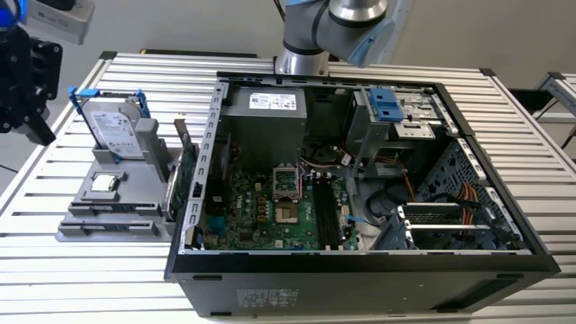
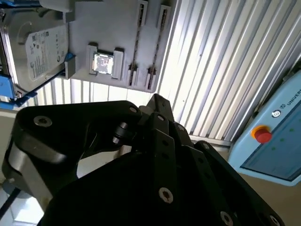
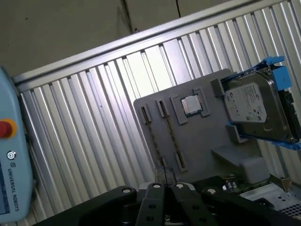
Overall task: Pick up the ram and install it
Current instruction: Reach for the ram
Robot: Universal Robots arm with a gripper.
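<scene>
Right now, my gripper [image 3: 168,187] pinched closed and empty, hanging at ten o'clock from the grey holder [image 1: 108,228] in the exterior view, ram [image 1: 183,179] standing on edge at the holder's six o'clock.

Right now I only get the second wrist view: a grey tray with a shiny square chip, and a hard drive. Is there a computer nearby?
Observer: Yes. In the exterior view an open computer case lies on the slatted table, on the exterior view's right of the grey tray.
Operator: Is the gripper near it?
Observer: No. The gripper hangs at the exterior view's left edge, beyond the hard drive, apart from the case.
Operator: What's inside?
Observer: A green motherboard with long dark memory slots; whether a stick sits in them, I cannot tell.
</scene>
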